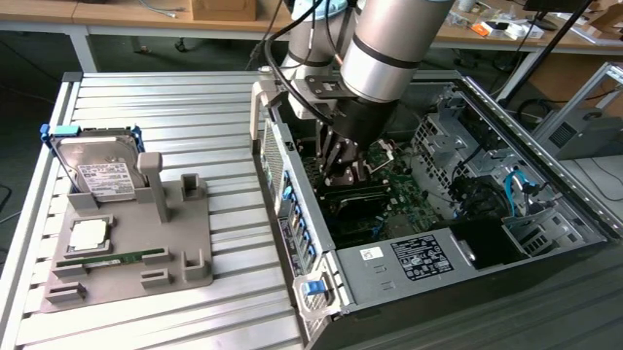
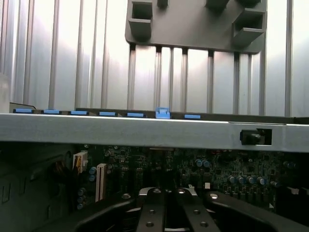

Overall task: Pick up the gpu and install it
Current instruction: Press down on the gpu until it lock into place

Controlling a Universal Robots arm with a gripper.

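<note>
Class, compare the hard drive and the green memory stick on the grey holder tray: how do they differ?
The hard drive stands upright on edge; the memory stick lies low in its slot. The hard drive is silver with a white label; the memory stick is green. The hard drive is broad, the memory stick narrow. Both sit on the grey holder tray.

Dark gpu seated inside case
</note>
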